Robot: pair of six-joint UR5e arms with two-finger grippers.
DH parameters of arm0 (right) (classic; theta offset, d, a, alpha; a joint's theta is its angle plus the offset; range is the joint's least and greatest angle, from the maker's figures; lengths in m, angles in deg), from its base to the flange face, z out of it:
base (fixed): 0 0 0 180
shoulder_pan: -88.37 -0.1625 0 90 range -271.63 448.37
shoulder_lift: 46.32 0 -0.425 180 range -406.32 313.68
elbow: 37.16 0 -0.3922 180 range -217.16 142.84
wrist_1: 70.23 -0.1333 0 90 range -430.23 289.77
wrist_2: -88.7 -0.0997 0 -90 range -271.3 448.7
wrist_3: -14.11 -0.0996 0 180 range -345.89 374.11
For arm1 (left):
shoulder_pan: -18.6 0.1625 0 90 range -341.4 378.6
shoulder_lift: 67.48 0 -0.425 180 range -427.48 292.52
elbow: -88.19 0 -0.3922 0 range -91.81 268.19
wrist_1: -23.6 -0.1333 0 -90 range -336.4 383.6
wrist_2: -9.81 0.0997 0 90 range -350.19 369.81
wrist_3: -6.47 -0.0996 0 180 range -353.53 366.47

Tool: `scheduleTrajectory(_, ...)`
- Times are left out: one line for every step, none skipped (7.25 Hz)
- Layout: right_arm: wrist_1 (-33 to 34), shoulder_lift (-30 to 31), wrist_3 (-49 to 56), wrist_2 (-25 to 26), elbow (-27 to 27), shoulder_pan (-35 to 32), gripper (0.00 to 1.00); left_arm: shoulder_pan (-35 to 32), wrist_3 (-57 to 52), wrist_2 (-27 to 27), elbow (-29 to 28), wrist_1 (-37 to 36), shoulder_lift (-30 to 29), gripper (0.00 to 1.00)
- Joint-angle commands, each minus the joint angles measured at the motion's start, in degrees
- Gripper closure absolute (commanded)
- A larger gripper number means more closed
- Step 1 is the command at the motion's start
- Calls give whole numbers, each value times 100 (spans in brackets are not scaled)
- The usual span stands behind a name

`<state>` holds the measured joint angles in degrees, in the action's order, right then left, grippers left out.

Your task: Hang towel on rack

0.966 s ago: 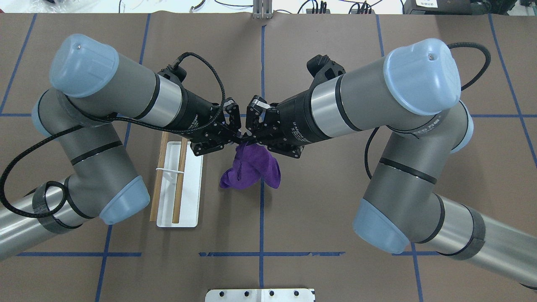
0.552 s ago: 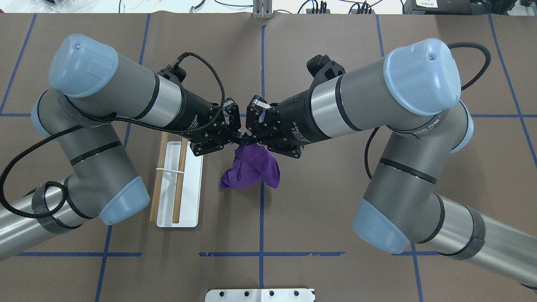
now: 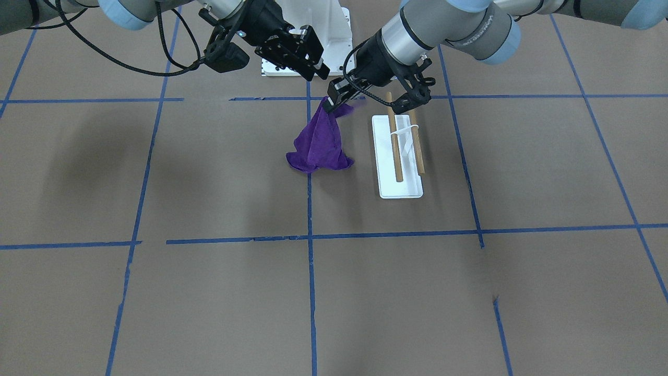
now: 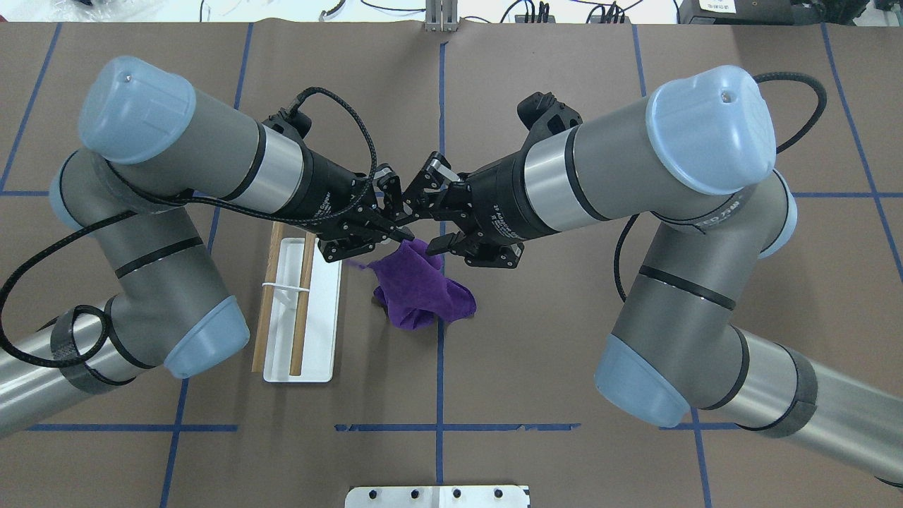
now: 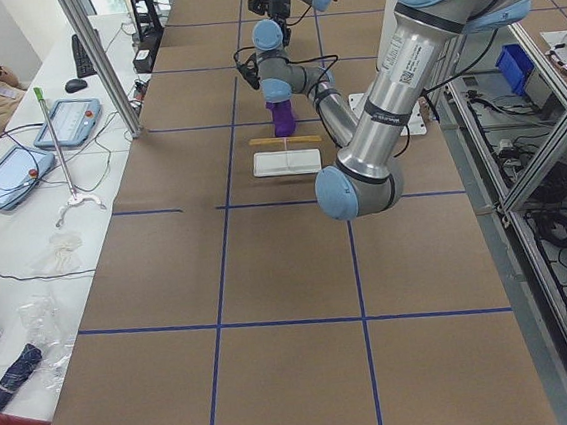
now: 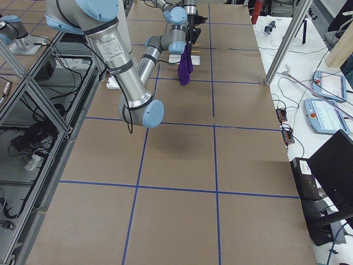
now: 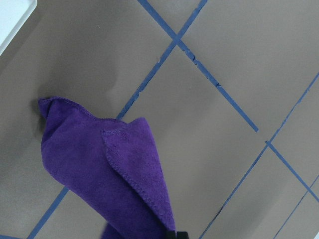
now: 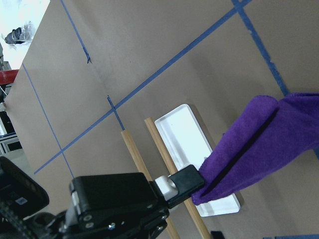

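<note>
Now our left gripper pinches the towel, right gripper splayed free; we should lift it clear above the rack.

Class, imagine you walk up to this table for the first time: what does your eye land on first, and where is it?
The purple towel stands out, hanging at the centre of the brown table from the shut left claw. The right claw gapes open just beside it. On the left arm's side stands the white rack, with no cloth on its two wooden dowels.
</note>
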<state>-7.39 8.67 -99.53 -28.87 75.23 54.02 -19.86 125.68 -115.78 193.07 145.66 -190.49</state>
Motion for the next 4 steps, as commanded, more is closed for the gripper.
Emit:
scheduleTrajectory(0,282,8,-72,264,-263,0,-39,-29,-9,311,2,405,100)
scheduleTrajectory(0,928,8,-195,666,-370,0,-291,-169,-44,566,28,748,100)
scheduleTrajectory(-9,1248,8,-405,757,-684,0,-528,-605,-70,717,28,1039,100)
scheduleTrajectory(-9,1347,8,-459,723,-749,0,-687,-1106,-79,988,28,1494,100)
